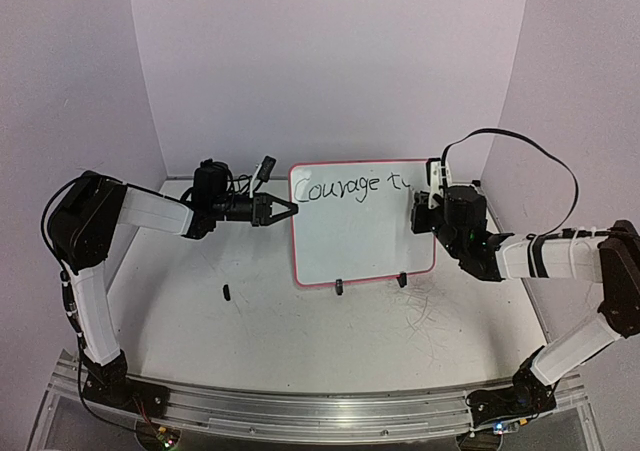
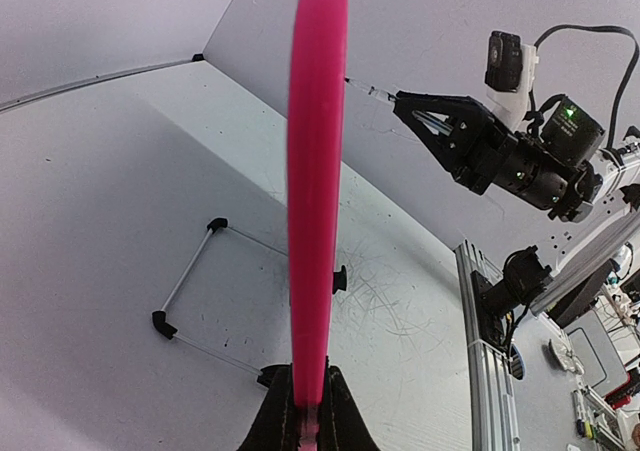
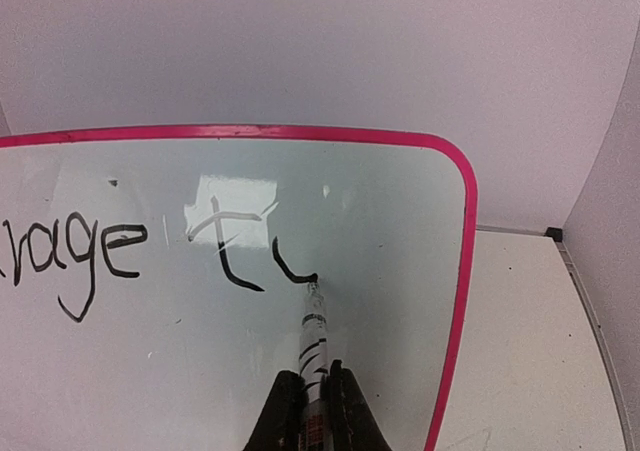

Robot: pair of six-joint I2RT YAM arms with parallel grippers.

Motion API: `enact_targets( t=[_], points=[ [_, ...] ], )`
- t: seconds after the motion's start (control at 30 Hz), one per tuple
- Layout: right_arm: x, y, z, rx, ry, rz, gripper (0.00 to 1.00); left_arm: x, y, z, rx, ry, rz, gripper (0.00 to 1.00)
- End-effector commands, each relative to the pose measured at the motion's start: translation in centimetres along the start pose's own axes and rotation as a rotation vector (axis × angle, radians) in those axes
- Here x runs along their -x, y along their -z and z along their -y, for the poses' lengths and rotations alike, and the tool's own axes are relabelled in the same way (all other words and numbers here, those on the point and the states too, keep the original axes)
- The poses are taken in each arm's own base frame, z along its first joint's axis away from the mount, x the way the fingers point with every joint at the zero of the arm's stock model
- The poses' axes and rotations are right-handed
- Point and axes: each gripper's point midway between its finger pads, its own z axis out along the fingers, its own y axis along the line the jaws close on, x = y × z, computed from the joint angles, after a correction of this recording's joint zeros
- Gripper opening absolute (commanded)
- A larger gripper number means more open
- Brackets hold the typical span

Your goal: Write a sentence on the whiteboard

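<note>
The whiteboard (image 1: 360,239), glossy white with a pink frame, stands upright on the table and reads "Courage t" plus a fresh curved stroke. My left gripper (image 1: 288,211) is shut on the frame of its left edge, and in the left wrist view the pink frame (image 2: 316,171) runs edge-on up from between that gripper's (image 2: 312,416) jaws. My right gripper (image 3: 315,411) is shut on a white marker (image 3: 314,336) with black markings. Its tip touches the whiteboard (image 3: 200,361) at the end of the curved stroke. From above, the right gripper (image 1: 420,214) is at the board's upper right.
Two black clip feet (image 1: 339,287) (image 1: 402,280) hold the board's lower edge. A small black piece (image 1: 226,292) lies on the table front left. A thin wire stand with black corners (image 2: 190,291) rests behind the board. Faint scribbles (image 1: 430,306) mark the tabletop; walls close in behind and at both sides.
</note>
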Motion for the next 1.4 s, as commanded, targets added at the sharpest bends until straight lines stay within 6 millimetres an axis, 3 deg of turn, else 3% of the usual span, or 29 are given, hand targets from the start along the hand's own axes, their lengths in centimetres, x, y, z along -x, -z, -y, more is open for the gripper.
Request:
enact_targets(
  t=[0.0,0.67,1.37],
  points=[
    [2.3,-0.4,0.5,-0.028,-0.019,0.063,0.0,1.6,0.1,3.1,-0.071,-0.072,0.008,0.0],
    [3.5,-1.6,-0.7,0.02,-0.028,0.09,0.0,1.7,0.1,3.1,-0.072,-0.073,0.008,0.0],
    [1.1,-0.9,-1.4,0.078,-0.034,0.025,0.0,1.7,0.1,3.2,-0.071,-0.074,0.009,0.0]
  ],
)
